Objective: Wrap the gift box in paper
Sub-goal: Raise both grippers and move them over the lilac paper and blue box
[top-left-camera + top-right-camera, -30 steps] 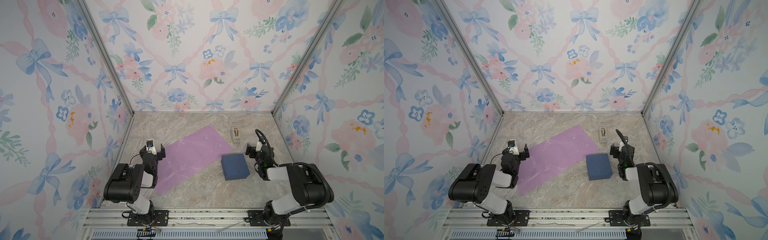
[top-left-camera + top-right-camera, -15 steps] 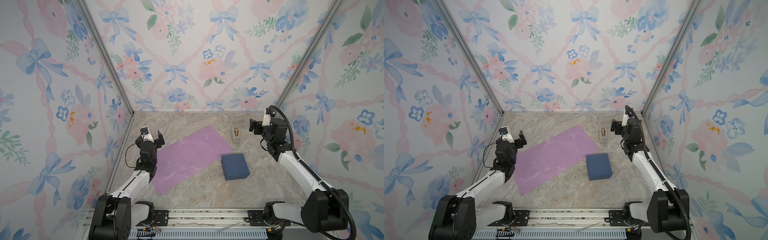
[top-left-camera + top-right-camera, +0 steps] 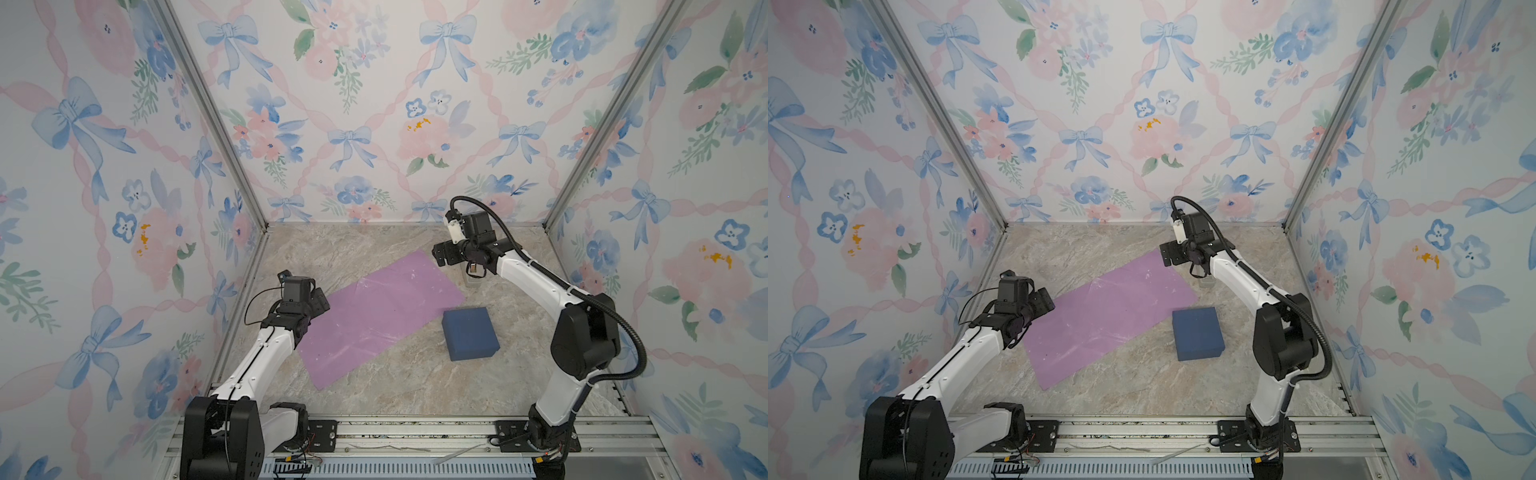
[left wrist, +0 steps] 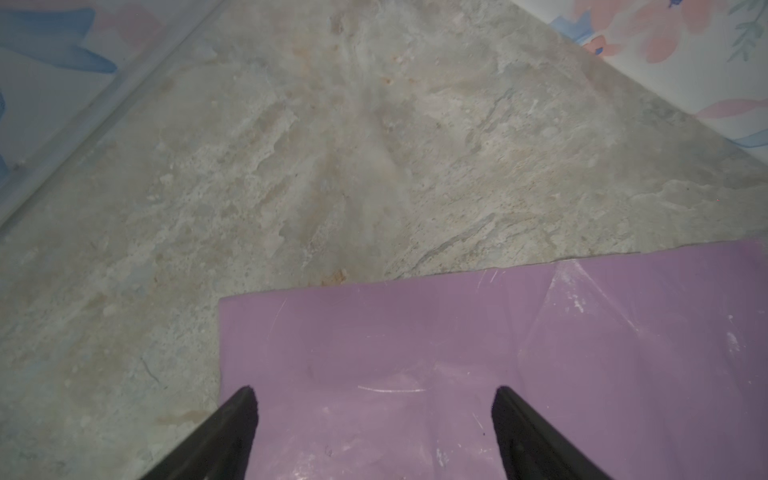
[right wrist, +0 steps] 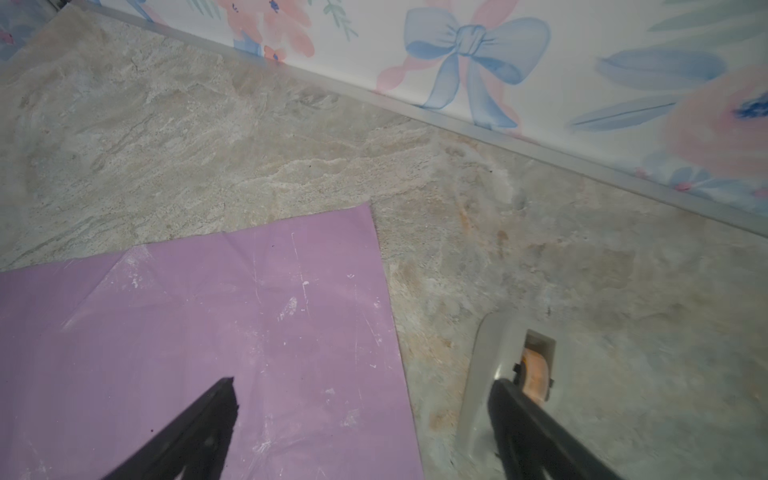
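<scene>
In both top views our lilac paper (image 3: pixel 380 316) lies flat on the marble-look table (image 3: pixel 353 249). Its long axis runs diagonally from near-left to far-right. The navy gift box (image 3: pixel 469 334) sits off the sheet, just beside its near long edge on the right arm's side. The left gripper (image 3: pixel 318 301) hangs over the sheet's left far corner and the right gripper (image 3: pixel 442 253) over its far-right corner, so each arm has its own end.

Left wrist view: the fingers are spread with nothing between them. They're over the paper, with the corner just ahead. The sheet looks glossy, with a few creases and white scuffs.

Right wrist view: the jaws are spread wide and empty. One finger is over the paper, the other over a tape dispenser (image 5: pixel 511 374) sitting just beside the sheet's short edge.

Our guess is that the box has to end up on the sheet next. It lies back toward the right arm's base from that gripper, so the right arm looks like the closer pick.
</scene>
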{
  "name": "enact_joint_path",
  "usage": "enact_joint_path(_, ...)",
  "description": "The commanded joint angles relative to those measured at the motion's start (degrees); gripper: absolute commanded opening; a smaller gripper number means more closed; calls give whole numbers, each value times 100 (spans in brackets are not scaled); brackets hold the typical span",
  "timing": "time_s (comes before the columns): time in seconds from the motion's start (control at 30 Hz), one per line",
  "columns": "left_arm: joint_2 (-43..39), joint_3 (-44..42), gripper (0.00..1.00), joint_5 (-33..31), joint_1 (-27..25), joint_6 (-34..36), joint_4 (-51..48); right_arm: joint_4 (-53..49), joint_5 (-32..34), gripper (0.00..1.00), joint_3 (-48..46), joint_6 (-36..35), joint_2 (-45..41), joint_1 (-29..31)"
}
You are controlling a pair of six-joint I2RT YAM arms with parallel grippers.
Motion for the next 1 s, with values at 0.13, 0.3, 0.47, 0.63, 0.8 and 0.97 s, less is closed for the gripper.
enact_joint_path(0.13,98,-326,88,649,715,-617,-626,-968,-387,96,1290,276,1364,139)
enact_joint_path(0.3,430,-241,87,668,899,-715,-618,-1265,-277,96,1929,276,2093,207)
enact_joint_path(0.47,449,-415,87,666,907,-951,-618,-1832,-54,96,2406,215,2596,217)
enact_joint_path(0.63,318,-676,88,462,1061,-1056,-618,-1801,-167,96,2018,186,2593,227)
enact_joint_path(0.8,492,-760,89,403,1205,-1098,-570,-1664,-271,96,1621,239,2447,231)
enact_joint_path(0.97,754,-744,88,517,1201,-1008,-394,-1797,-349,96,1451,214,2429,231)
